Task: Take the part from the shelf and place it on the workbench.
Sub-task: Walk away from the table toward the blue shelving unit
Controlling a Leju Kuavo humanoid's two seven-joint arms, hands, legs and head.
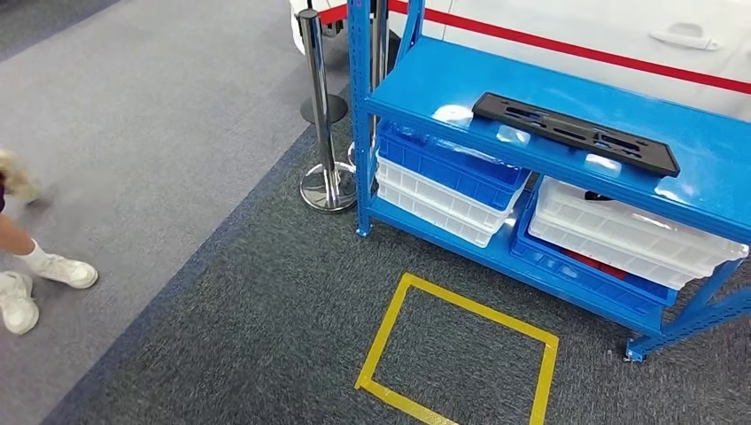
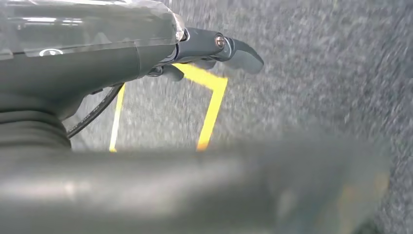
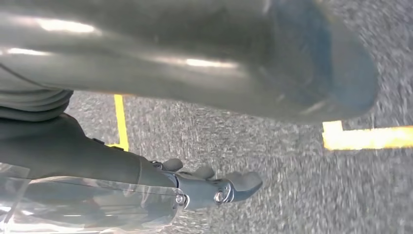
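A long flat black part (image 1: 576,132) with slots lies on the top board of the blue shelf (image 1: 443,75), ahead and to the right in the head view. My left hand (image 2: 214,51) hangs over the grey carpet with its fingers stretched out and nothing in them. My right hand (image 3: 214,185) also hangs over the carpet, fingers extended and empty. Both hands are far from the part.
Blue and white bins (image 1: 452,181) (image 1: 620,232) fill the lower shelf level. A yellow taped square (image 1: 460,354) marks the carpet in front of the shelf. A chrome stanchion (image 1: 324,115) stands left of the shelf. A person's legs in white shoes (image 1: 35,283) are at the left edge. A white car (image 1: 620,35) is behind.
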